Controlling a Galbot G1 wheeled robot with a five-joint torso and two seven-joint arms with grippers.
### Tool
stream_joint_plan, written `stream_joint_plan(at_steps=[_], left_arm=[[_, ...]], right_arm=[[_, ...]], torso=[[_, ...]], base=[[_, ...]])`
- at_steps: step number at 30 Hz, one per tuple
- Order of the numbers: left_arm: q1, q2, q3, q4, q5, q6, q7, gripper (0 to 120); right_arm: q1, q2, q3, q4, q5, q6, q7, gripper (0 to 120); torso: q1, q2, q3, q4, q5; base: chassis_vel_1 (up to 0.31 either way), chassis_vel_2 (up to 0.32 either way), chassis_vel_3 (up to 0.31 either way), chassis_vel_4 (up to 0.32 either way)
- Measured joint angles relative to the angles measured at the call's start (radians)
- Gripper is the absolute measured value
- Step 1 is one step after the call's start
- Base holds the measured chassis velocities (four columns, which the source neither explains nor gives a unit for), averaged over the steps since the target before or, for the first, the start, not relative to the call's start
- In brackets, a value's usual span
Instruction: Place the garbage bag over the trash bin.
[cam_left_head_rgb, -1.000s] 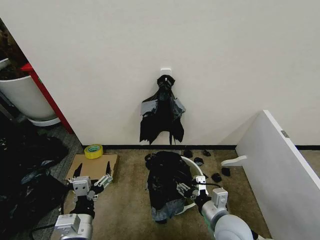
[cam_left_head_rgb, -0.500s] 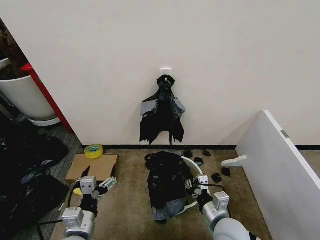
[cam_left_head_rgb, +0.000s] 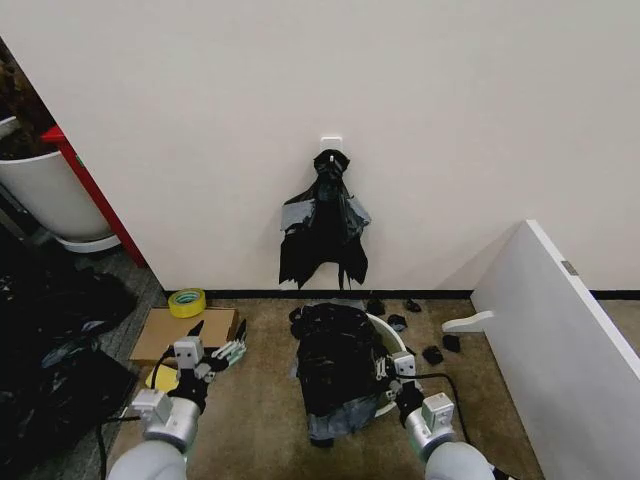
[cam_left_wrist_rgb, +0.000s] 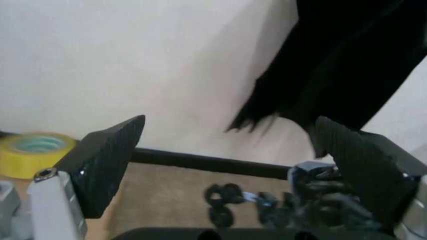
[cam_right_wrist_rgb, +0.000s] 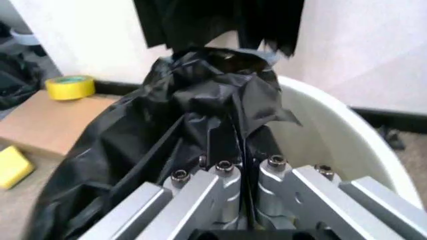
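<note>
The right hand (cam_left_head_rgb: 388, 368) pinches the garbage bag (cam_left_head_rgb: 335, 370) draped on the trash bin (cam_left_head_rgb: 392, 335); the left hand (cam_left_head_rgb: 213, 350) stands wide near a cardboard sheet (cam_left_head_rgb: 180, 328), yellow tape roll (cam_left_head_rgb: 187, 302) beside.

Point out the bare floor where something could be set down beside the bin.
Bare carpet lies between the left pincer and the garbage bag draped over the trash bin, which the right pincer grips. Behind the bin, black scraps crowd the floor toward the white board.

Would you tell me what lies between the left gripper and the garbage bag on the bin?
In the head view, only bare brown carpet lies between the open left gripper and the garbage bag draped on the bin.
</note>
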Motion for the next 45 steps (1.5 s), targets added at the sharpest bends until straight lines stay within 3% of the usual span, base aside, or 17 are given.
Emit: stream_joint_plan(at_steps=[2,6,17,20,27,34,42,45], left_arm=[[-0.058,0.002,0.055,0.007,-0.042,0.040,-0.019,100],[-0.193,0.006,0.249,0.033,-0.087,0.145,-0.094,100],[-0.439,-0.025,0.514,0.141,-0.096,0.239,-0.155,99],[-0.491,-0.048,0.568,0.152,-0.122,0.309,-0.215,97],[-0.517,-0.070,0.613,0.145,-0.148,0.434,-0.332,95],[-0.527,-0.104,0.627,0.197,-0.144,0.472,-0.375,94],[-0.538,-0.128,0.637,0.216,-0.171,0.530,-0.413,71],[-0.541,-0.140,0.633,0.208,-0.215,0.593,-0.457,54]], right_arm=[[-0.005,0.002,-0.002,0.006,0.004,-0.008,0.003,0],[-0.008,0.015,0.007,0.000,0.003,-0.012,0.007,0],[-0.012,0.034,0.015,-0.015,-0.018,-0.017,0.010,0],[-0.014,0.039,0.016,-0.017,-0.022,-0.021,0.010,0],[-0.016,0.052,0.015,-0.018,-0.034,-0.031,0.011,0],[-0.015,0.058,0.013,-0.022,-0.038,-0.035,0.012,0],[-0.023,0.058,0.018,-0.017,-0.042,-0.036,0.013,0],[-0.026,0.059,0.021,-0.014,-0.049,-0.035,0.013,0]], torso=[[0.000,0.000,0.000,-0.0003,0.0000],[0.000,0.000,0.000,-0.0005,-0.0001],[0.000,0.000,0.000,-0.0003,0.0001],[0.000,0.000,0.000,-0.0003,0.0002],[0.000,0.000,0.000,-0.0002,0.0002],[0.000,0.000,0.000,-0.0002,0.0000],[0.000,0.000,0.000,-0.0002,0.0000],[0.000,0.000,0.000,-0.0002,0.0001]], base=[[0.000,0.000,0.000,0.000],[0.000,0.000,0.000,0.000],[0.000,0.000,0.000,0.000],[0.000,0.000,0.000,0.000],[0.000,0.000,0.000,0.000],[0.000,0.000,0.000,0.000],[0.000,0.000,0.000,0.000],[0.000,0.000,0.000,0.000]])
